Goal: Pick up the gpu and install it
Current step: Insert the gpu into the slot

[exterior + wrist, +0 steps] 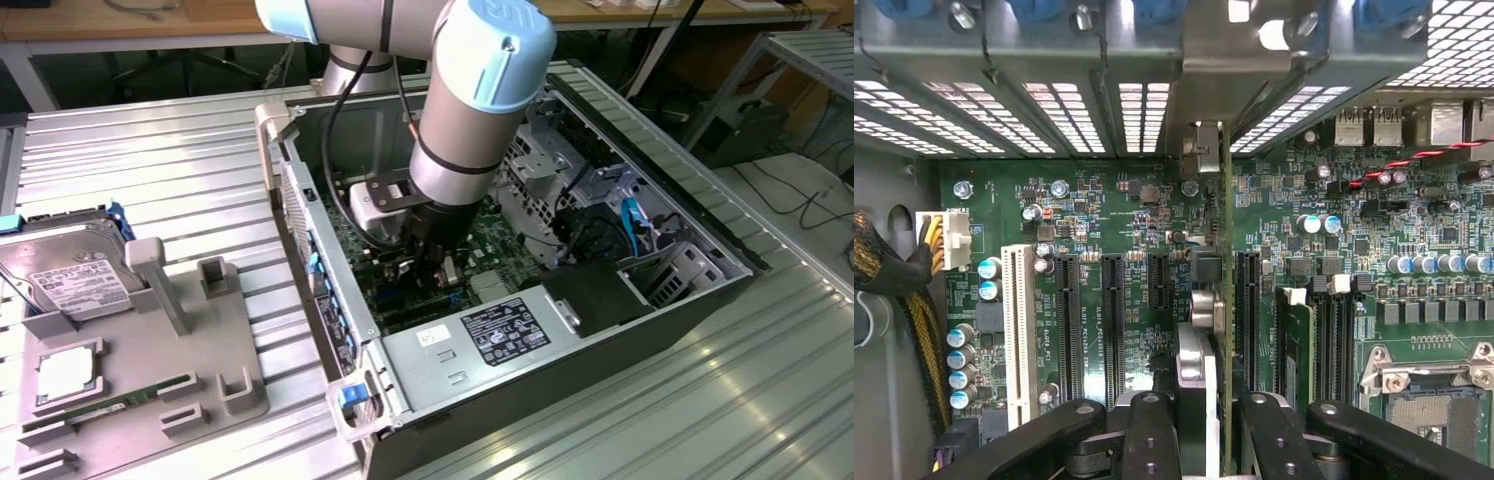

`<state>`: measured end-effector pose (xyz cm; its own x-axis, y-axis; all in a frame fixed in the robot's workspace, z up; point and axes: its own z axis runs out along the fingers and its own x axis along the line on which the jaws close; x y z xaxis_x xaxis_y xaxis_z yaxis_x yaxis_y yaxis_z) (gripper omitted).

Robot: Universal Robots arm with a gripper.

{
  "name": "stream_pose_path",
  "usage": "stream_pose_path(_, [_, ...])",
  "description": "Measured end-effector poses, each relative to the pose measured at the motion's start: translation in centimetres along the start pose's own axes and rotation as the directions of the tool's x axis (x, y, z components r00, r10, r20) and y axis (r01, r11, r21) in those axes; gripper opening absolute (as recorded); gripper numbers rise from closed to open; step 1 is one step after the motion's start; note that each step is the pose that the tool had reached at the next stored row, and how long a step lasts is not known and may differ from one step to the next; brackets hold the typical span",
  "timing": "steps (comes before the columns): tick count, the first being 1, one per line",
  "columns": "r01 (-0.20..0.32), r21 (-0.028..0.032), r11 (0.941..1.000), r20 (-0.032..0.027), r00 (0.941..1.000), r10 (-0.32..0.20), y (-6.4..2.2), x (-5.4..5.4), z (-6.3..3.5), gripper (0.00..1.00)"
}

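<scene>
Robot arm reaching down into an open computer case (574, 400), centre of the exterior view, lying on a ribbed metal surface (174, 170). The gripper (434, 250) has its jaws clamped on the graphics card (1226, 300), held edge-on just over the motherboard (1124, 210) beside the long black slots (1112, 320). Whether the card's edge touches a slot cannot be told.

Likely risks: if the card sits slightly off the slot line, pressing could scrape the board or bend contacts. Its metal bracket could also catch on the case's rear wall.

The case also holds a labelled power supply (501, 335). At the lower left of the exterior view, a grey tray (160, 380) holds a hard drive (74, 285) and a memory stick (100, 408).
</scene>
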<state>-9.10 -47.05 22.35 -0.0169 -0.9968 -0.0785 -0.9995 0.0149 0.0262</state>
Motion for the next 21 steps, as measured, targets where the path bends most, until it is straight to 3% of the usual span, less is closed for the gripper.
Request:
stream_pose_path(7, [0.0,0.0016,1.0,0.0004,1.0,0.0,0.02,-0.01,0.02,0.28])
stream_pose_path(14, [0.002,0.0226,0.9997,0.0007,1.0,-0.002,0.18,0.0,0.02,0.28])
stream_pose_path(21, [0.002,0.0227,0.9997,0.0006,1.0,-0.002,0.18,0.0,0.0,0.28])
